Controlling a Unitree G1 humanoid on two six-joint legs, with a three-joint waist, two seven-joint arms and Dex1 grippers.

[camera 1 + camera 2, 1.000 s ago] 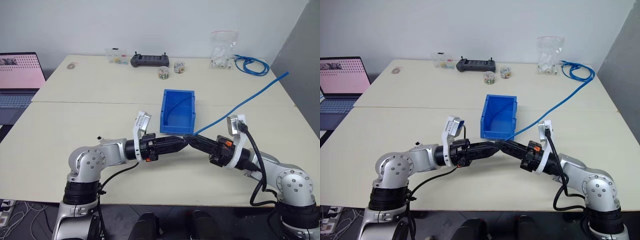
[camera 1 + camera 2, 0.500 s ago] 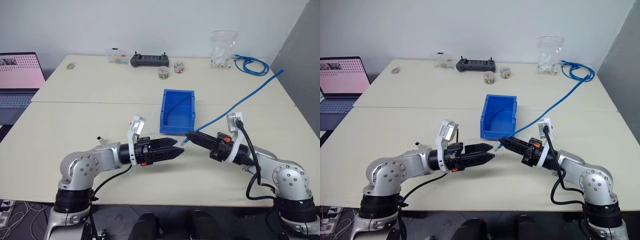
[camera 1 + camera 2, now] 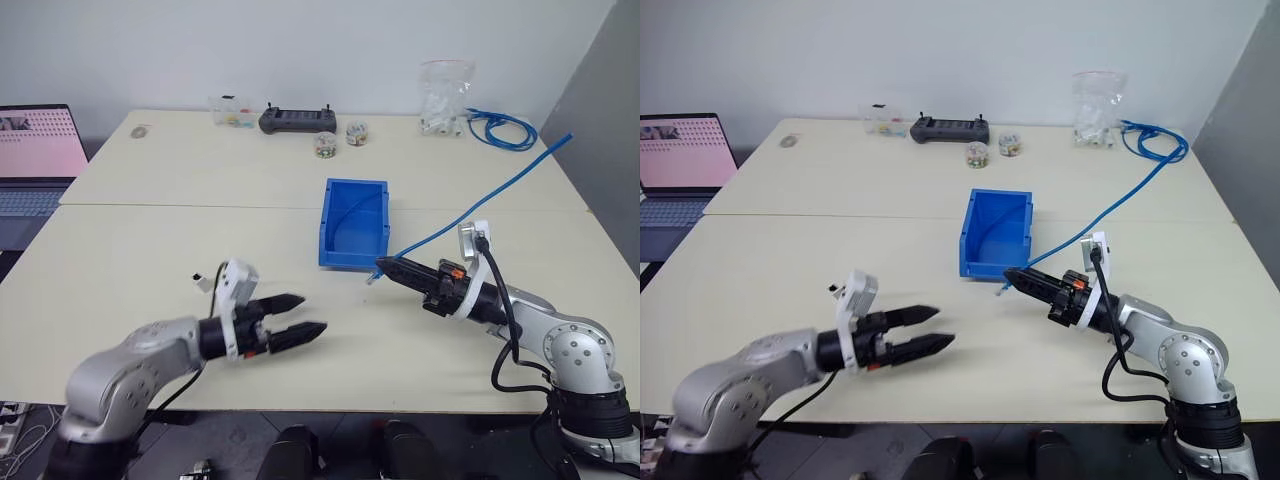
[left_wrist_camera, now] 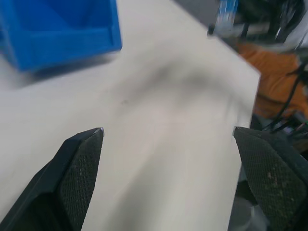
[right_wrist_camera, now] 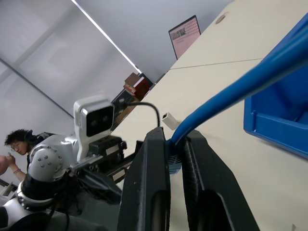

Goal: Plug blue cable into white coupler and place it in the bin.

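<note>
My right gripper (image 3: 381, 265) is shut on the blue cable (image 3: 478, 207) near its end, just right of the bin's front corner. The strand rises from the fingers to the far right, and its short free end (image 3: 1000, 288) hangs below the tips. In the right wrist view the blue cable (image 5: 231, 94) runs out between the closed fingers (image 5: 153, 168). My left gripper (image 3: 314, 311) is open and empty, low over the table's front, well left of the right one. The white coupler (image 5: 169, 120) lies on the table near my left wrist. The blue bin (image 3: 355, 222) stands mid-table.
Along the far edge are a black controller (image 3: 298, 121), small jars (image 3: 327, 146), a clear bag of white parts (image 3: 446, 98) and a looped bundle of blue cable (image 3: 505, 128). A laptop (image 3: 35, 160) sits off the table's left. A person (image 5: 17, 144) shows in the right wrist view.
My left gripper opened, left the right gripper's tips and drew back to the left and down. The right gripper kept its hold on the blue cable and barely moved.
</note>
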